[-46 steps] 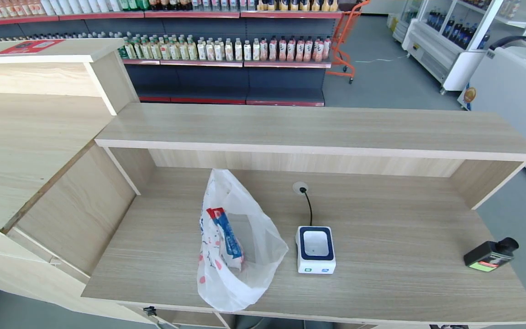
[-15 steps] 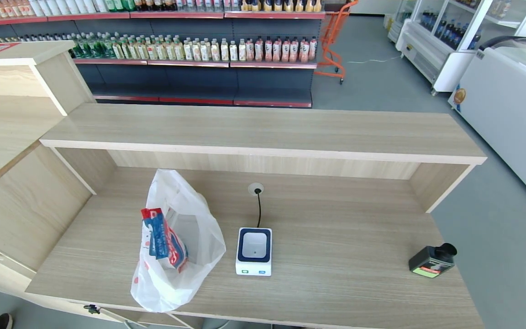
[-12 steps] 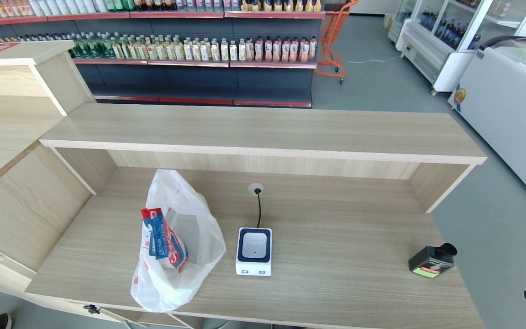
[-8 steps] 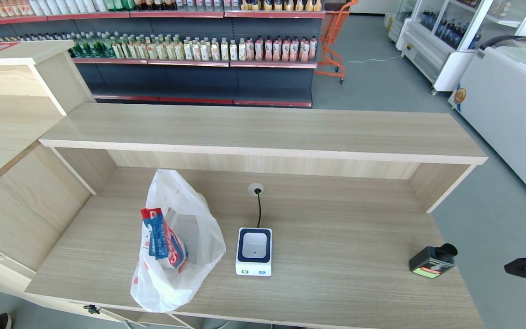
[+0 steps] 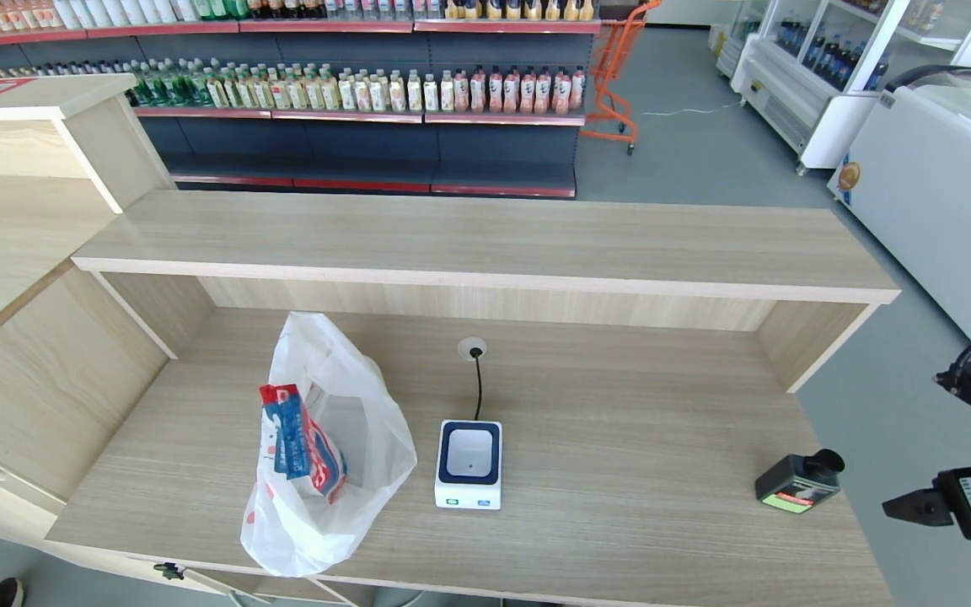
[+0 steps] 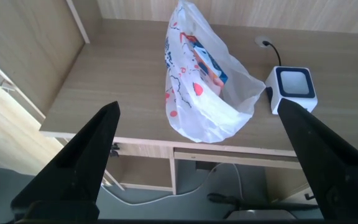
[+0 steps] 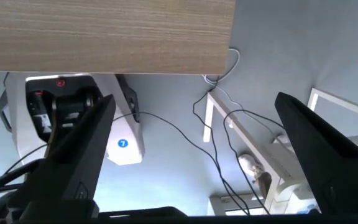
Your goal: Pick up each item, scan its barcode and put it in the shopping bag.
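Note:
A black bottle [image 5: 799, 480] with a green and red label stands upright near the counter's right end. My right gripper [image 5: 905, 508] hangs off the counter's right edge, a short way right of the bottle and apart from it. In the right wrist view its fingers [image 7: 79, 155] stand wide open with nothing between them. The white shopping bag [image 5: 325, 447] stands open at the left with a red and blue snack packet [image 5: 300, 443] inside. The scanner [image 5: 469, 464] sits just right of the bag. My left gripper [image 6: 199, 109] is open, held back from the counter's front edge facing the bag [image 6: 204, 81].
A raised wooden ledge [image 5: 485, 244] runs along the back of the counter, with side walls at both ends. The scanner's black cable [image 5: 478, 384] runs to a hole in the counter. Bare counter lies between the scanner and the bottle. A white freezer [image 5: 941, 185] stands to the right.
The head camera shifted early on. Since a second ago my right gripper has gone down at the right edge and come left, closer to the black bottle. Bag, scanner and bottle have not moved.

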`<state>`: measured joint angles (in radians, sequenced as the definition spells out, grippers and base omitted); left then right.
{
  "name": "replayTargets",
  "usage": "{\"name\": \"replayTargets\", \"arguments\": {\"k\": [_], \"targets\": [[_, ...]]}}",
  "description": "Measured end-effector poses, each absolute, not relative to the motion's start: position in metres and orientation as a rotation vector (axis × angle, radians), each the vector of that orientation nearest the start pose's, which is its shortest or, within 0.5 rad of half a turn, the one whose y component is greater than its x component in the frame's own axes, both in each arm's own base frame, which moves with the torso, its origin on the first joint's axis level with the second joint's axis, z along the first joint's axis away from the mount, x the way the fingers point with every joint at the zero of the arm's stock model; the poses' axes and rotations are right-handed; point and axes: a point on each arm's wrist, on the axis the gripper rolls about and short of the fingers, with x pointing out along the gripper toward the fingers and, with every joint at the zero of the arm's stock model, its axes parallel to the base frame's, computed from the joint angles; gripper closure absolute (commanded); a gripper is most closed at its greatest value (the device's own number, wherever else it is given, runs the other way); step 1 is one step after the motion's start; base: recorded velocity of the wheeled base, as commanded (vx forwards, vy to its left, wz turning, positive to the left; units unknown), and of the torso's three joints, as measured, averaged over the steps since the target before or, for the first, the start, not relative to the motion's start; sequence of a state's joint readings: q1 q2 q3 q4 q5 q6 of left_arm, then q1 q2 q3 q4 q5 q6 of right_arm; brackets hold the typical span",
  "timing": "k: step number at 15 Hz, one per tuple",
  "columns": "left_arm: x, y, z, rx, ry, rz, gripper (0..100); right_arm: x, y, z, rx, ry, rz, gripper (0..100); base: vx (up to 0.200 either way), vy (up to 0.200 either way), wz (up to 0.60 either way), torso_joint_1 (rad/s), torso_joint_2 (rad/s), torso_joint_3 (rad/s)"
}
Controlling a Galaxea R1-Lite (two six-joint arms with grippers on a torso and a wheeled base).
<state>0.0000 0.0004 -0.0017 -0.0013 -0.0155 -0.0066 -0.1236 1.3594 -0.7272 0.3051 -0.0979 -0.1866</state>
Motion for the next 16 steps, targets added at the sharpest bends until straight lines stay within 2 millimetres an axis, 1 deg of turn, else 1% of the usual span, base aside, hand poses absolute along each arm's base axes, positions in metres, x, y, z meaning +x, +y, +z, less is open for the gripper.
{"name": "replayTargets", "arguments": {"k": [4, 7, 11, 13, 15, 16], "targets": [[-0.023, 0.000, 0.076, -0.007, -0.002, -0.016, 0, 0.179, -0.020, 0.168, -0.162, 0.952, -0.097, 0, 0.000, 0.000, 0.00, 0.000, 0.00, 0.000], [-0.023, 0.000, 0.076, -0.008, -0.002, -0.016, 0, 0.179, -0.020, 0.167, -0.169, 0.960, -0.107, 0, -0.200, 0.000, 0.00, 0.002, 0.00, 0.002], [-0.023, 0.000, 0.076, -0.007, -0.003, -0.016, 0, 0.182, -0.023, 0.162, -0.215, 0.994, -0.176, 0, 0.000, 0.000, 0.00, 0.000, 0.00, 0.000], [-0.023, 0.000, 0.076, -0.006, -0.003, -0.017, 0, 0.184, -0.024, 0.159, -0.287, 1.028, -0.208, 0, 0.000, 0.000, 0.00, 0.000, 0.00, 0.000], [-0.023, 0.000, 0.076, -0.006, -0.003, -0.016, 0, 0.189, -0.027, 0.153, -0.335, 1.045, -0.206, 0, 0.000, 0.000, 0.00, 0.000, 0.00, 0.000], [-0.023, 0.000, 0.076, -0.006, -0.003, -0.016, 0, 0.198, -0.029, 0.150, -0.344, 1.015, -0.216, 0, 0.000, 0.000, 0.00, 0.000, 0.00, 0.000]]}}
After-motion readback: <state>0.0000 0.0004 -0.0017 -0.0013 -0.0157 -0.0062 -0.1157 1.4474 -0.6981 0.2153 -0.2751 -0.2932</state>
